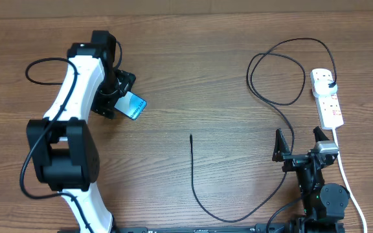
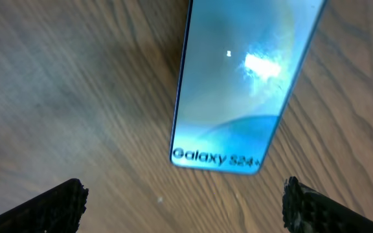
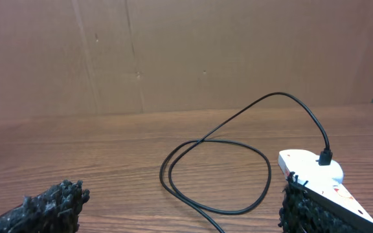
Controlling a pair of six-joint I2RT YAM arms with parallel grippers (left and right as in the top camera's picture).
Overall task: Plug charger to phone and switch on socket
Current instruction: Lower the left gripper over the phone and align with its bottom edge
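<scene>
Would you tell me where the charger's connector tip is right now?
In the overhead view, the connector tip lies on the table near the middle, with the phone to its upper left and the right hand to its right.

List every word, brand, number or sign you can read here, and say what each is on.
"Galaxy S24+": on the phone screen, at the end nearest the left hand's fingertips.
Red markings on the power strip: too small to read.
No other text shows.
</scene>
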